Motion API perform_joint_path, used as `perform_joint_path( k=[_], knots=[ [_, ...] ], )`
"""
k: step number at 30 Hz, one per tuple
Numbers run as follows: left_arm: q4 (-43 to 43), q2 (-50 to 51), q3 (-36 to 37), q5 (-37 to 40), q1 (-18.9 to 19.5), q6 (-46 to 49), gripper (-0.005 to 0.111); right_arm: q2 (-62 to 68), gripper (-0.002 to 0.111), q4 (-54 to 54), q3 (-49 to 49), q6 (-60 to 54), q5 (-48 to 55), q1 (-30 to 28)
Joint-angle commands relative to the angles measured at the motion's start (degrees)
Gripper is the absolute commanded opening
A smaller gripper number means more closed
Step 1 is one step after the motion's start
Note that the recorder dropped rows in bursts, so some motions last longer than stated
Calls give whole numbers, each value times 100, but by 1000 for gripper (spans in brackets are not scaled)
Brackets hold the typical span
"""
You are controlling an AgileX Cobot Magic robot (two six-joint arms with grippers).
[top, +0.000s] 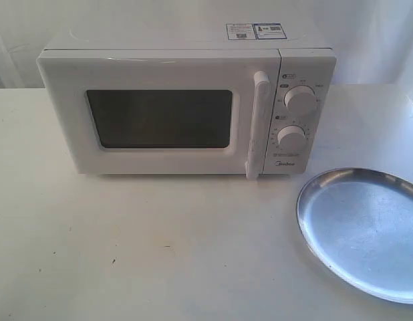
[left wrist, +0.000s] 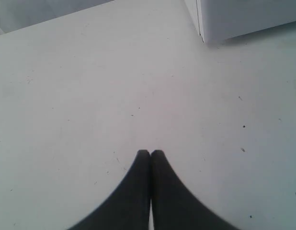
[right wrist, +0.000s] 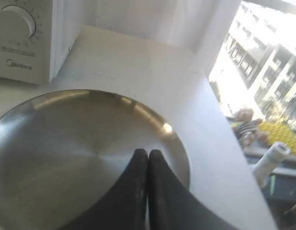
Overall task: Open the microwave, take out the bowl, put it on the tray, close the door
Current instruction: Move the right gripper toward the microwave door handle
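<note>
The white microwave [top: 186, 107] stands at the back of the table, its door [top: 160, 119] shut and the tall white bar handle [top: 258, 124] beside two round knobs. The bowl is hidden. A shiny silver tray [top: 367, 231] lies at the front right, empty. Neither gripper shows in the exterior view. My left gripper [left wrist: 150, 152] is shut on nothing above bare tabletop, a microwave corner [left wrist: 205, 28] ahead of it. Over the tray [right wrist: 66, 143] my right gripper [right wrist: 148, 152] hangs shut and empty, well short of the microwave's lower knob [right wrist: 16, 19].
The white table [top: 160, 247] runs to an edge on the right just past the tray. A window [right wrist: 263, 62] with buildings outside shows in the right wrist view, with clutter below the table edge.
</note>
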Motion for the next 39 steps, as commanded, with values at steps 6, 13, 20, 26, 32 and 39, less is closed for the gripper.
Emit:
perform_joint_path(
  k=[6, 13, 20, 26, 32, 39],
  knots=[
    [-46, -12, -14, 8, -18, -22, 0, -35, 0, 249, 13, 1312, -4260, -38],
    [-46, -12, -14, 8, -18, -22, 0, 74, 0, 1642, -334, 2752, -5520, -38],
    [-46, -12, -14, 8, -18, -22, 0, 3656, 0, 863, -1549, 1626, -4116, -38],
    [-46, -12, -14, 8, -18, -22, 0, 7975, 0, -4602, -2184, 2267, -8824, -38],
    [-46, -12, -14, 8, -18, -22, 0, 9679, 0, -6046, -3372, 2060, -8824, -245],
    [-46, -12, -14, 8, -18, -22, 0, 10039, 0, -6293, -3931, 2407, -8824, -773]
  ],
)
